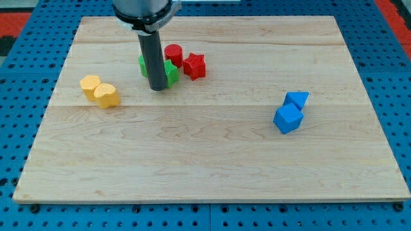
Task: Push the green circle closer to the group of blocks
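My tip point(158, 88) rests on the wooden board point(205, 147) at the upper left of the middle. Right behind the rod sit two green blocks, partly hidden: one point(142, 65) shows at the rod's left, one point(171, 72) at its right. I cannot tell which is the circle. A red cylinder point(173, 54) and a red star point(194, 65) sit just to the right of them. The tip touches or nearly touches the green blocks at their bottom side.
Two yellow blocks point(90, 85) point(106, 95) sit together at the view's left. A blue triangle point(297, 99) and a blue cube point(288, 119) sit together at the view's right. A blue pegboard surrounds the board.
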